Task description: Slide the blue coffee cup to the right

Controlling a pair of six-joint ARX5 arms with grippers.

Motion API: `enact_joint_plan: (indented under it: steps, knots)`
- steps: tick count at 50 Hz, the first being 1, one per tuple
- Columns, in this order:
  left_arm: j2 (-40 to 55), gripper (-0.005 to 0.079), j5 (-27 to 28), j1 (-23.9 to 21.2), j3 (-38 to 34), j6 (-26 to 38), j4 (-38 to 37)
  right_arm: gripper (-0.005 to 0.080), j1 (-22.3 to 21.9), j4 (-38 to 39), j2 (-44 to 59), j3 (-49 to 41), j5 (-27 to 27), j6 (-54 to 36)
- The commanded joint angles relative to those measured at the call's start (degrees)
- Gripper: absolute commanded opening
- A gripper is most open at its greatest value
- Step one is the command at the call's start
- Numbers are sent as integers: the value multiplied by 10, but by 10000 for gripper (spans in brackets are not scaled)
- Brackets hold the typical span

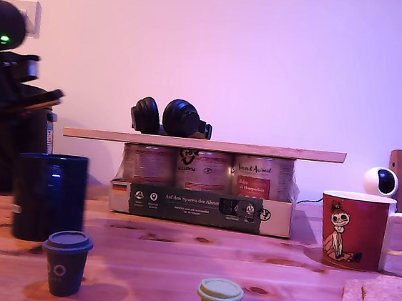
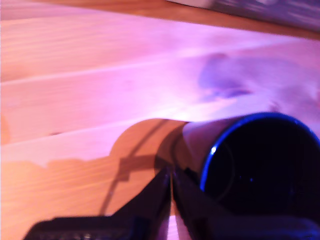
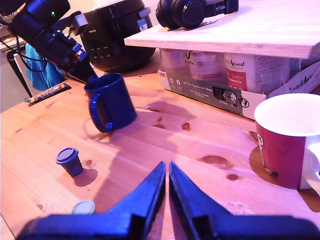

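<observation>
Glossy navy ceramic mug (image 2: 260,165) stands on wooden counter (image 2: 100,75), touching closed, empty first pincer (image 2: 171,172) at its three o'clock. Second pincer (image 3: 166,172) closed, empty.

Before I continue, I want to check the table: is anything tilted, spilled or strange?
Yes: the blue cup is tilted, its base partly off the table, with my first gripper at its rim. Nothing looks spilled. The red mug stands upright.
</observation>
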Motion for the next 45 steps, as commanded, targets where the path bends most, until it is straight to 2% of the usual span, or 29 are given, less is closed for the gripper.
enact_joint_plan:
  steps: [1,20,45]
  knots:
    - [8,-20,8,-12,0,-14,13,-12,3,3,-4,4,0,-1]
    - [8,-20,10,-71,0,-26,19,-12,3,4,-4,4,0,-1]
    - [8,-20,48,-109,0,-37,-5,-12,3,4,-4,4,0,-1]
